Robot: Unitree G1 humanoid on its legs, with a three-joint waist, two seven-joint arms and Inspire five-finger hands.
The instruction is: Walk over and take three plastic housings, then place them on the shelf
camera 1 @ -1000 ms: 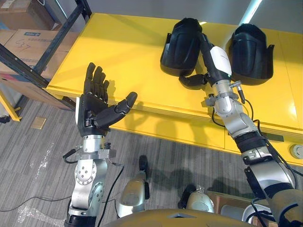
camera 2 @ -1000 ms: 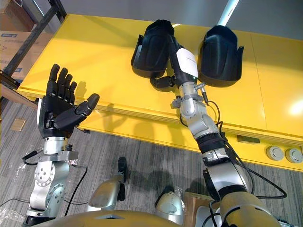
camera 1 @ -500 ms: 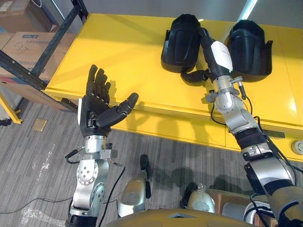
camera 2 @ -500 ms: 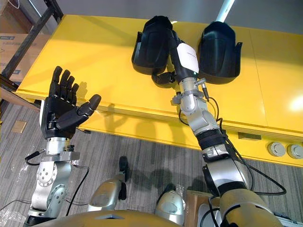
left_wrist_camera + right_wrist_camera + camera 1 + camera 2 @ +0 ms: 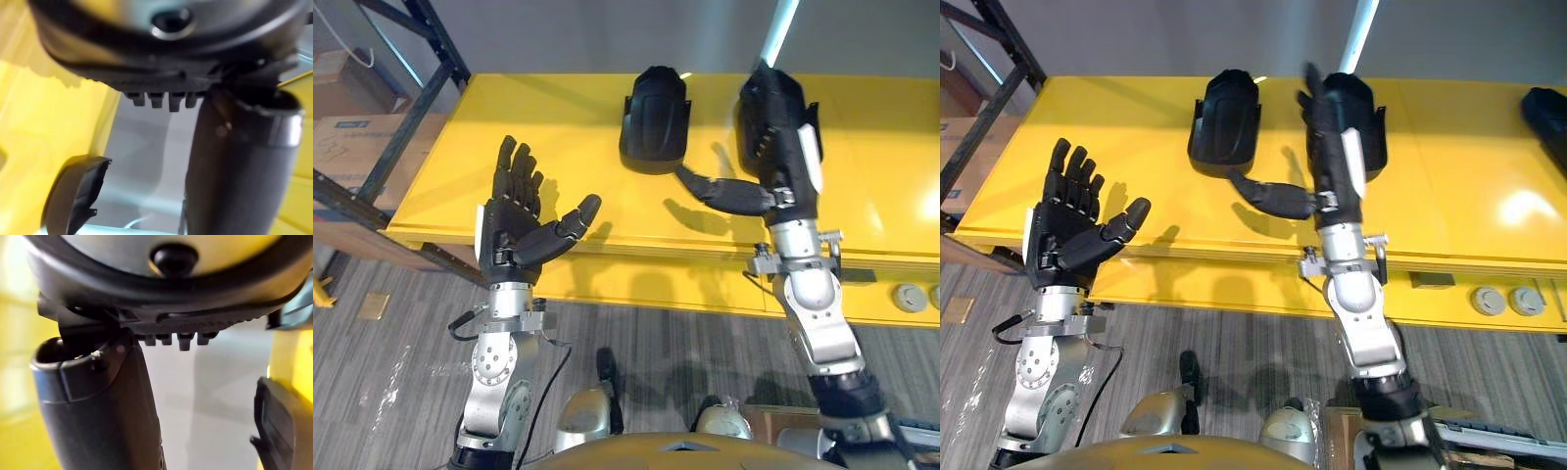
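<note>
Two black plastic housings lie on the yellow table: one at mid-back, a second just to its right. A third housing shows at the table's far right edge. My right hand is raised over the table in front of the second housing, fingers straight, thumb stretched toward the first; it is open and holds nothing. My left hand is held up at the table's front edge, palm facing inward, open and empty. A housing shows past the left thumb, and another past the right thumb.
A dark metal shelf frame stands at the table's left end, with cardboard boxes behind it. Two round discs lie on the table's lower shelf at the right. Grey plank floor lies below.
The whole view has shifted, so the camera moved. My right hand has drawn back from between the two housings and risen, fingers straight. The left hand keeps its pose.
</note>
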